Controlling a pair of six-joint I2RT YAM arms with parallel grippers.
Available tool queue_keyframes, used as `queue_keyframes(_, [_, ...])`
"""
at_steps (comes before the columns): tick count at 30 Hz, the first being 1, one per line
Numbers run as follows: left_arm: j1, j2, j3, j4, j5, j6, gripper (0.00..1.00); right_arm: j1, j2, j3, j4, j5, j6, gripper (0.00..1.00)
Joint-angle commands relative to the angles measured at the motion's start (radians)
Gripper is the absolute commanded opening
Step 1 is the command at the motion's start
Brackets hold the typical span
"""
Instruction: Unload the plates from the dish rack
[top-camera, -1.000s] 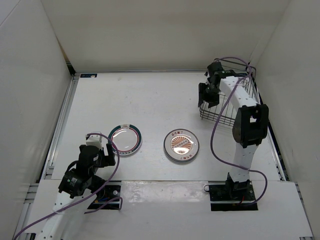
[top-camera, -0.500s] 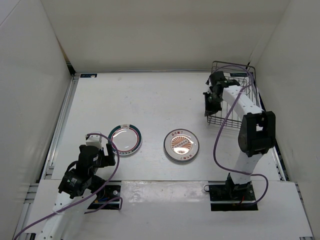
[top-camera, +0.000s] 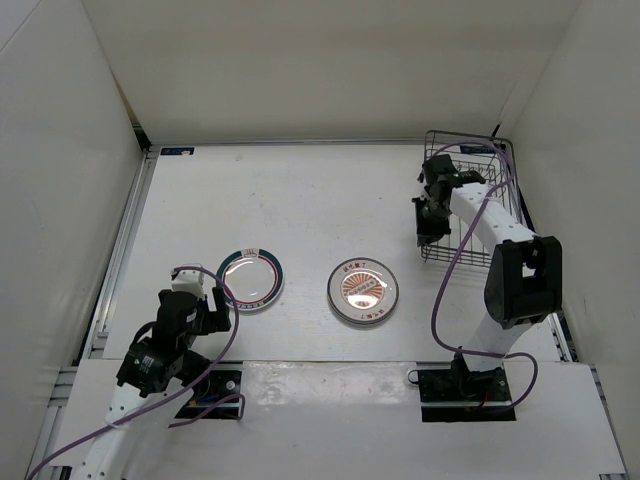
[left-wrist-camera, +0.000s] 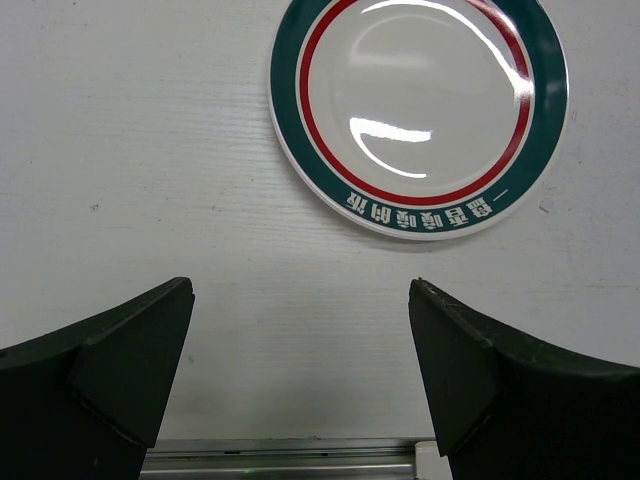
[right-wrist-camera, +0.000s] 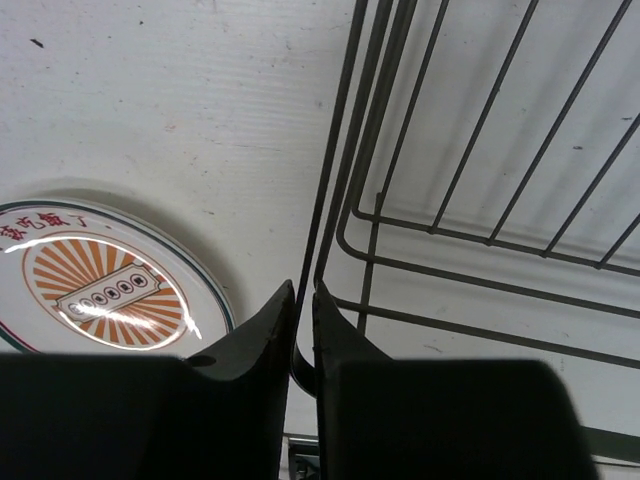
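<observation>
Wire dish rack (right-wrist-camera: 470, 238) rim sits clenched inside the right hand (right-wrist-camera: 303, 292); left hand (left-wrist-camera: 300, 292) released.

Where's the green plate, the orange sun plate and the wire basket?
green-rimmed plate (left-wrist-camera: 418, 110), left wrist view, its white centre
orange sunburst plate (top-camera: 363, 291), top external view, its orange middle
dish rack (right-wrist-camera: 345, 100), right wrist view, its side wires

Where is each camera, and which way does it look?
Top: high behind the arms, looking down on the table; both arms show.
Left wrist: on that arm, facing the green plate; open left claw shows.
Right wrist: on that arm, facing the rack; right claw pinches its wire.
Shared: top and right wrist both show the orange plate.
</observation>
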Motion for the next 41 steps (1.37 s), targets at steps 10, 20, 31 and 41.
queue_keyframes(10, [0.005, -0.005, 0.011, 0.000, -0.002, -0.001, 1.00, -0.006, -0.023, 0.030, -0.147, 0.184, -0.021, 0.28])
queue_keyframes(20, [0.007, 0.003, 0.011, 0.002, -0.001, -0.001, 1.00, 0.000, -0.085, 0.212, -0.165, 0.125, -0.037, 0.90])
queue_keyframes(31, [0.007, -0.012, 0.036, 0.055, -0.045, 0.050, 1.00, -0.003, -0.415, 0.218, -0.218, -0.128, 0.006, 0.90])
queue_keyframes(41, [0.005, 0.171, 0.287, 0.062, 0.073, 0.099, 1.00, 0.003, -0.803, -0.076, -0.282, -0.150, 0.032, 0.90])
